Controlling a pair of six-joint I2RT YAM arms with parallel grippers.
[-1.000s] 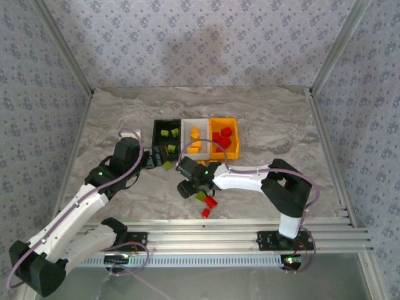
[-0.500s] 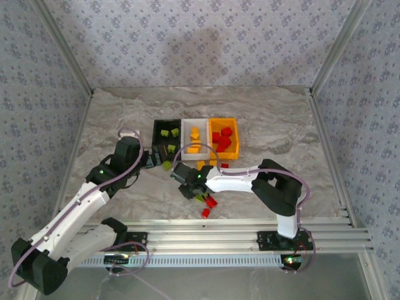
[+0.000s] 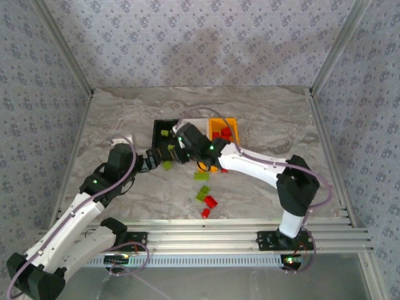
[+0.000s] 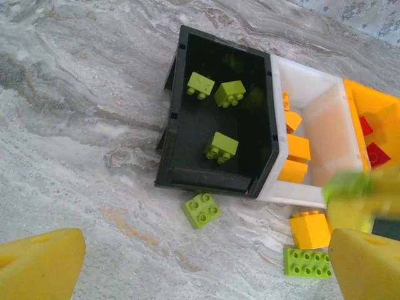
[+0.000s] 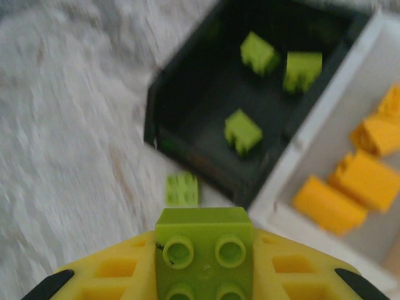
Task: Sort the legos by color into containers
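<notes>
right now the right gripper (image 5: 204,265) is clamped on a lime green brick (image 5: 204,234), studs facing its wrist camera. in the top view that gripper (image 3: 182,140) hangs at the black bin (image 3: 156,132).

from this pincer, the black bin (image 5: 154,122) lies ahead and below, with three lime bricks (image 5: 242,131) on its floor. the white bin (image 5: 325,103) is ahead to the right, with orange-yellow bricks (image 5: 328,203) inside. a loose lime brick (image 5: 182,189) sits on the table (image 5: 69,137) straight ahead of the tips, just outside the bin's near wall.

step in hand looks like dropping green into black. to do it well:
- carry forward past the near wall until the held brick is over the bin floor, then part the fingers. letting go short would likely land it by the loose one.
- keep left of the white bin's wall.
- drop low so it doesn't bounce out.

left gripper (image 4: 201,259) is spread wide and empty, with the loose lime brick (image 4: 201,209) just ahead between its fingers (image 4: 39,262). the two arms are near each other, so it's best to hold the left one back.
</notes>
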